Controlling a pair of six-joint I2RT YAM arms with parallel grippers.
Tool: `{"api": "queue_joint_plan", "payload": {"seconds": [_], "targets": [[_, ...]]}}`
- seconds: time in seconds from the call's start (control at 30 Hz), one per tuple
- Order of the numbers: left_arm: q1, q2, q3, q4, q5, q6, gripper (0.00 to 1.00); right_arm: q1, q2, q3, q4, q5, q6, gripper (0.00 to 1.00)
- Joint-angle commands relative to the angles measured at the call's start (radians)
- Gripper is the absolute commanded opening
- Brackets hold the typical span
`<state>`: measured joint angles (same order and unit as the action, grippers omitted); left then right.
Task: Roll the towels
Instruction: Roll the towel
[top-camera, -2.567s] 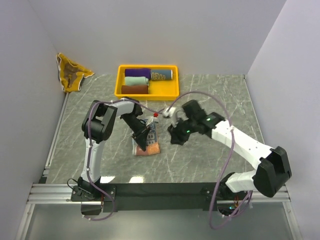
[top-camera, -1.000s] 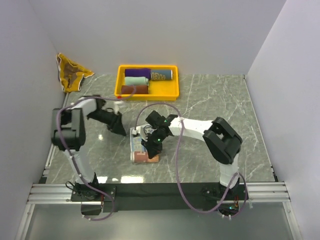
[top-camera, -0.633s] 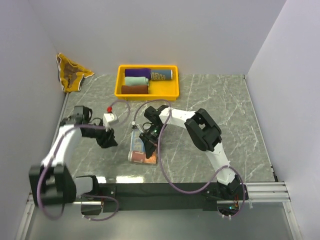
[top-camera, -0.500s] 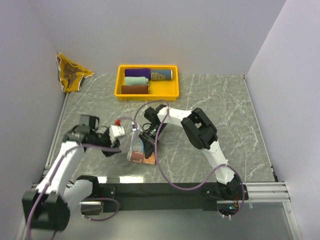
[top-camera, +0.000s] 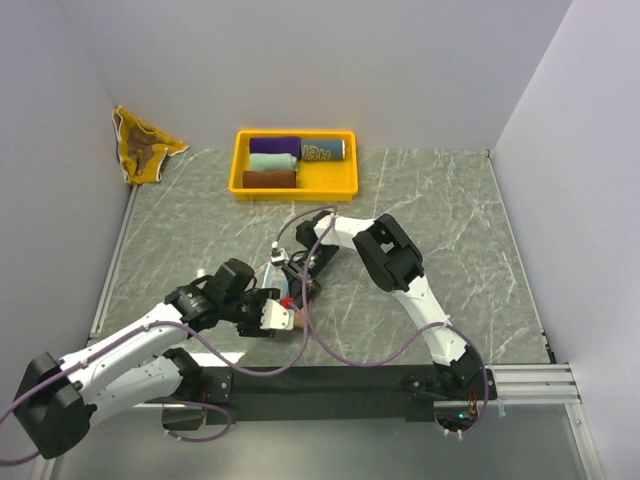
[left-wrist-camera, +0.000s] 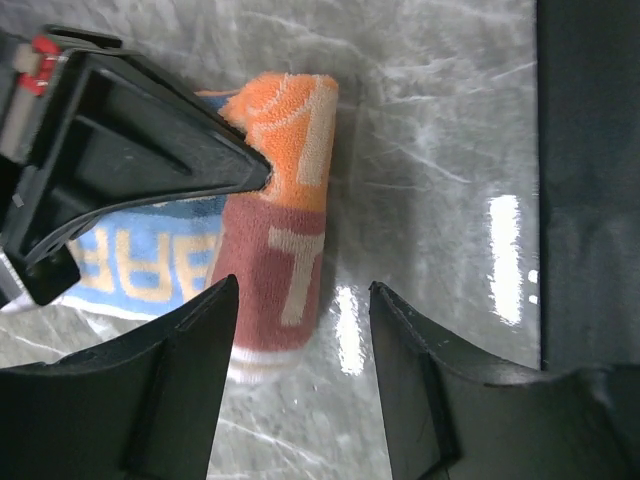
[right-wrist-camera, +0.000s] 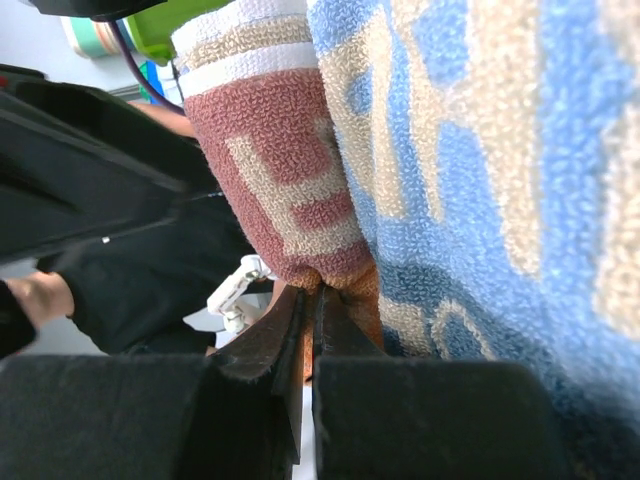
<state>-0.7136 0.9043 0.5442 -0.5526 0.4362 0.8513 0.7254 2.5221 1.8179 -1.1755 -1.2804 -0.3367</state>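
- Terry cloth in maroon, orange and light blue, with pale letters on it, makes the half-rolled towel (left-wrist-camera: 285, 270); it lies on the grey marble-look table (top-camera: 430, 230), a little toward 7 o'clock from the centre.
- Its rolled part is the maroon and orange end, and the flat blue part lies beside the roll.
- The left gripper (left-wrist-camera: 303, 292) hangs over the roll with its jaws apart. One finger is above the maroon end, the other above the bare table just beside it, and neither one presses the cloth.
- The right gripper (right-wrist-camera: 308, 300) has its two fingers closed together, and the tip rests against the orange fold of the roll. I cannot tell if any cloth is caught between them.
- At 12 o'clock stands the yellow tray (top-camera: 300, 190), and four rolled towels lie in it: purple (top-camera: 275, 145), mint (top-camera: 272, 161), maroon (top-camera: 270, 178) and blue-grey (top-camera: 323, 150).
- At about 10 o'clock, against the wall, a brown-and-yellow towel (top-camera: 145, 148) lies crumpled, well apart from both arms.
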Motion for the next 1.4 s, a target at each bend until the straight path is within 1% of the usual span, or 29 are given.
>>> {"api": "queue_joint_plan", "payload": {"seconds": [0.0,0.2,0.3,0.37,0.47,0.5,0.57,0.6,0.63,0.67,0.7,0.73,0.77,0.8,0.83,0.87,0.9,0.93,0.97,1.0,1.03,1.1,1.13,1.2,1.23,1.3,1.37], "targets": [[-0.04,0.041,-0.024,0.127,-0.089,0.003,0.6,-0.004,0.064,0.017,0.077,0.204,-0.032,0.0],[-0.078,0.113,-0.062,0.27,-0.16,-0.003,0.61,-0.004,0.06,0.012,0.08,0.214,-0.028,0.0],[-0.087,0.148,-0.084,0.304,-0.171,0.0,0.6,-0.004,0.063,0.004,0.082,0.197,-0.025,0.0],[-0.089,0.188,-0.082,0.283,-0.149,0.006,0.57,-0.004,0.064,0.003,0.082,0.188,-0.021,0.0],[-0.089,0.243,-0.086,0.247,-0.145,0.011,0.46,-0.009,0.049,-0.002,0.089,0.182,-0.018,0.0],[-0.089,0.26,-0.084,0.234,-0.145,0.014,0.34,-0.011,0.041,-0.006,0.092,0.182,-0.009,0.0],[-0.089,0.323,-0.055,0.166,-0.14,0.0,0.18,-0.029,0.0,-0.029,0.099,0.167,0.002,0.0],[-0.084,0.347,-0.04,0.157,-0.148,-0.024,0.08,-0.037,-0.02,-0.043,0.106,0.161,0.011,0.02],[-0.069,0.39,0.005,0.131,-0.13,-0.032,0.05,-0.044,-0.043,-0.08,0.122,0.161,0.025,0.13],[-0.038,0.409,0.026,0.07,-0.066,-0.029,0.04,-0.067,-0.092,-0.095,0.146,0.164,0.042,0.18],[-0.027,0.426,0.064,0.048,-0.042,-0.032,0.02,-0.078,-0.114,-0.106,0.152,0.168,0.051,0.23],[-0.023,0.459,0.082,0.028,-0.024,-0.032,0.01,-0.095,-0.135,-0.112,0.155,0.18,0.059,0.33],[-0.014,0.478,0.1,-0.001,0.013,-0.028,0.01,-0.124,-0.172,-0.108,0.149,0.187,0.061,0.38],[-0.011,0.496,0.132,-0.05,0.025,-0.018,0.01,-0.144,-0.189,-0.103,0.143,0.191,0.064,0.4],[-0.007,0.534,0.149,-0.075,0.039,-0.018,0.01,-0.162,-0.23,-0.094,0.142,0.213,0.068,0.45],[0.003,0.554,0.169,-0.099,0.068,-0.015,0.01,-0.202,-0.253,-0.092,0.143,0.229,0.077,0.46],[0.008,0.599,0.209,-0.146,0.079,-0.02,0.01,-0.222,-0.276,-0.091,0.145,0.242,0.082,0.47],[0.019,0.623,0.229,-0.164,0.084,-0.027,0.01,-0.242,-0.333,-0.095,0.154,0.263,0.082,0.47],[0.026,0.648,0.252,-0.184,0.101,-0.038,0.01,-0.297,-0.367,-0.109,0.171,0.273,0.099,0.46],[0.034,0.674,0.302,-0.228,0.11,-0.055,0.01,-0.323,-0.406,-0.132,0.192,0.282,0.11,0.43],[0.046,0.729,0.331,-0.251,0.122,-0.063,0.01,-0.354,-0.493,-0.184,0.235,0.291,0.119,0.42],[0.091,0.786,0.42,-0.305,0.18,-0.078,0.01,-0.436,-0.584,-0.245,0.272,0.341,0.123,0.4],[0.106,0.847,0.45,-0.352,0.2,-0.081,0.01,-0.461,-0.671,-0.308,0.305,0.361,0.122,0.4],[0.15,0.912,0.54,-0.394,0.226,-0.072,0.01,-0.51,-0.755,-0.373,0.342,0.417,0.108,0.38],[0.166,0.979,0.568,-0.435,0.249,-0.069,0.01,-0.547,-0.826,-0.434,0.37,0.438,0.099,0.38],[0.21,1.082,0.656,-0.477,0.266,-0.052,0.01,-0.567,-0.891,-0.494,0.382,0.492,0.061,0.38],[0.245,1.139,0.71,-0.518,0.282,-0.047,0.01,-0.57,-0.982,-0.571,0.376,0.512,0.015,0.37]]}}
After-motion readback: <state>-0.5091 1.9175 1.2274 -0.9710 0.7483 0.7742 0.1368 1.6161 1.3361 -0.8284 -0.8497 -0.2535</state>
